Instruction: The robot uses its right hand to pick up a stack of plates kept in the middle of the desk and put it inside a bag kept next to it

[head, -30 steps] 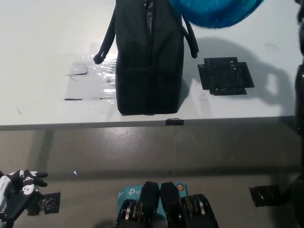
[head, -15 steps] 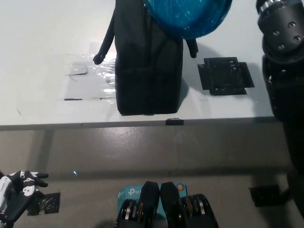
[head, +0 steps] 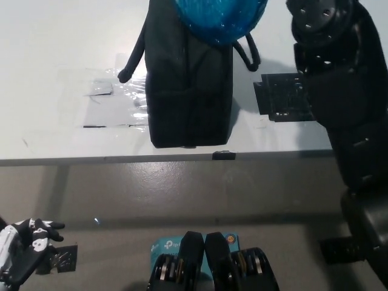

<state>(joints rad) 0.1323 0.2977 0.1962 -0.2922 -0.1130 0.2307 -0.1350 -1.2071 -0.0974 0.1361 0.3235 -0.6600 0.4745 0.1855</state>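
Hanging over the black bag (head: 189, 91), the blue plates (head: 221, 18) could snag its rim and spill; the right hand's grip beside them is out of view, so I cannot tell how it holds.

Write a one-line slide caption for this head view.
Blue plate stack poised over the upright black bag on the white desk, black right arm reaching in; white left hand rests low.

The white, glossy surface (head: 54, 54) carried clear tape patches (head: 115, 103); a grey concrete floor (head: 182, 194) lay beneath, bearing black tape marks (head: 60, 257).
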